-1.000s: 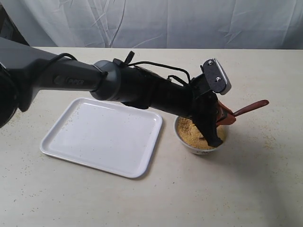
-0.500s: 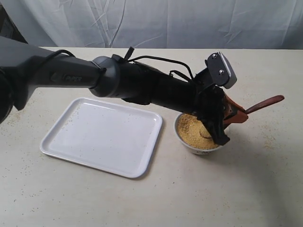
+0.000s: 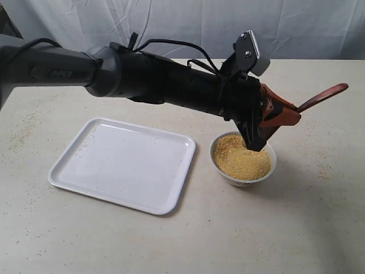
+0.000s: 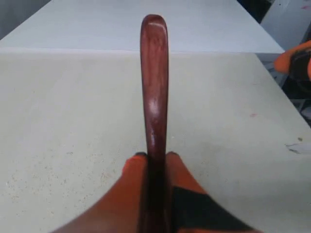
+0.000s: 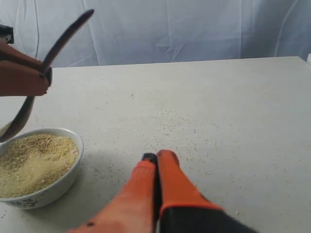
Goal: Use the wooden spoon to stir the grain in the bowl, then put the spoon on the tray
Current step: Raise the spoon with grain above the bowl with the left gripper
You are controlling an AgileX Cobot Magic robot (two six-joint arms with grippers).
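Two claws: left claw (image 3: 290, 112) grips wooden spoon (image 3: 323, 95) over bowl (image 3: 243, 181); right claw (image 5: 156, 158) closed.

Exterior view: bright, even, diffuse light; all shadows soft-edged. Broad faint shadow on table (image 3: 319, 228) right of bowl (image 3: 223, 170); thin shadow along near rim of tray (image 3: 114, 204). Focus sharp throughout.
Left wrist view: pale highlight streak down spoon (image 4: 154, 97); left fingers (image 4: 124, 194) nearest lens out of focus.
Right wrist view: right fingers (image 5: 182, 187) soft; spoon slightly blurred, dark against bright cloth (image 5: 194, 29).
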